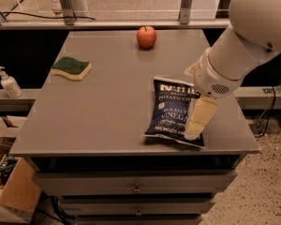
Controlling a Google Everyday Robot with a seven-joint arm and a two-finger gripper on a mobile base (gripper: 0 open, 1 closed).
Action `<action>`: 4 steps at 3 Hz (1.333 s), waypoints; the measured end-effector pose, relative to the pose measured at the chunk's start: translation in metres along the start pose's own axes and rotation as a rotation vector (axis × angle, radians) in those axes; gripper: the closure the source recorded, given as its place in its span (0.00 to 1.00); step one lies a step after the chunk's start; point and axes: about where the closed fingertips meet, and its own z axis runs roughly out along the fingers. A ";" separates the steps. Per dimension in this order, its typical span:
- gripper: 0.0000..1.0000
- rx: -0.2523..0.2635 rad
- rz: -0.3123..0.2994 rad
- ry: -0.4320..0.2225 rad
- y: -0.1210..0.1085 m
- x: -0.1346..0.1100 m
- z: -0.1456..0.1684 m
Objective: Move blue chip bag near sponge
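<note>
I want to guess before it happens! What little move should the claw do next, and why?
Probably ease down onto the blue chip bag and grip it: the claw is over the bag's right side, while the sponge lies far off at the back left of the table.

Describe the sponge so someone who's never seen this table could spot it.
Start at the grey table; the gripper hangs over the blue chip bag at its front right. The sponge lies across, near the left edge. It is flat, rectangular, green over yellow, unlike the round red apple at the back.
</note>
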 end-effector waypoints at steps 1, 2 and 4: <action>0.09 -0.039 0.001 -0.008 0.005 -0.007 0.026; 0.31 -0.049 0.004 -0.016 0.008 -0.009 0.032; 0.78 -0.030 0.026 -0.058 -0.001 -0.017 0.024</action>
